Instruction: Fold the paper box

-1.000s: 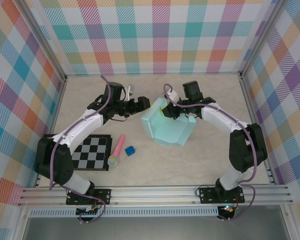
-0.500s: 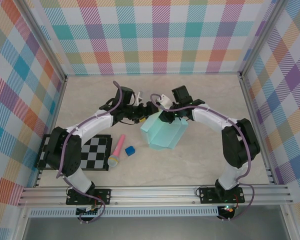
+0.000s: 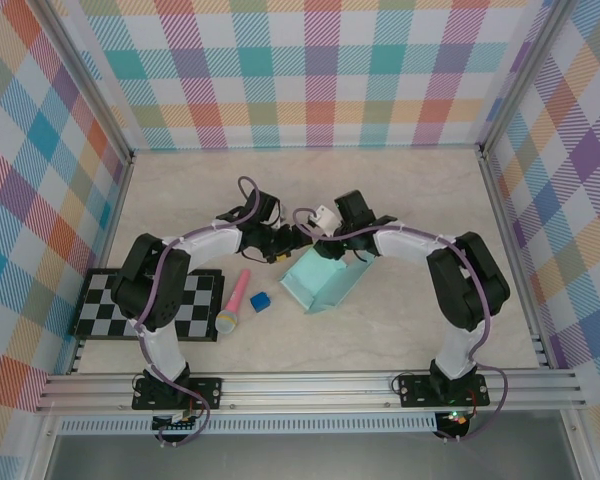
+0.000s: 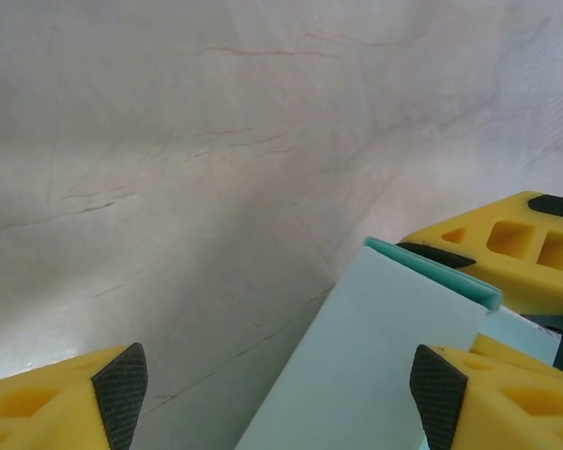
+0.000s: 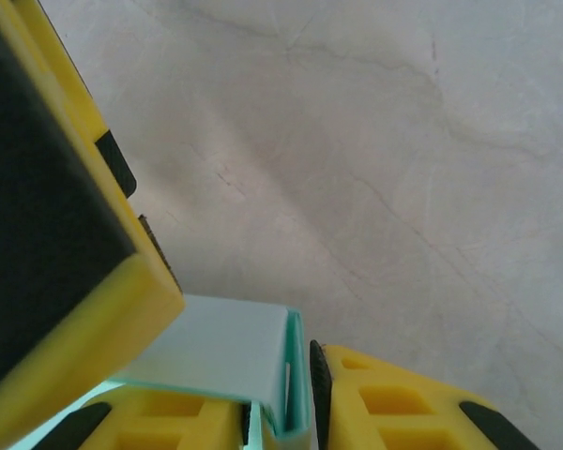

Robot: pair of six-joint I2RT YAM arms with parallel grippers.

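Note:
The paper box (image 3: 325, 285) is a pale mint card, partly folded with raised walls, lying mid-table. My right gripper (image 3: 317, 243) is at its far edge, shut on a doubled-over wall of the paper box (image 5: 227, 349), with a dark pad close on each side of the fold; in its wrist view the right gripper (image 5: 281, 412) sits at the bottom. My left gripper (image 3: 283, 245) comes in from the left, open. In the left wrist view a flat panel of the paper box (image 4: 375, 366) stands between the wide-apart pads of the left gripper (image 4: 281, 398), beside the right-hand pad.
A pink microphone-shaped toy (image 3: 234, 300) and a small dark blue cube (image 3: 260, 300) lie left of the box. A black-and-grey checkerboard mat (image 3: 150, 305) sits at the near left. Metal frame rails (image 3: 310, 385) and plaid walls bound the table.
Both grippers have moved lower over the table's middle. The card has gone from a wide spread sheet to a narrower folded shape. The left gripper's jaws have narrowed somewhat.

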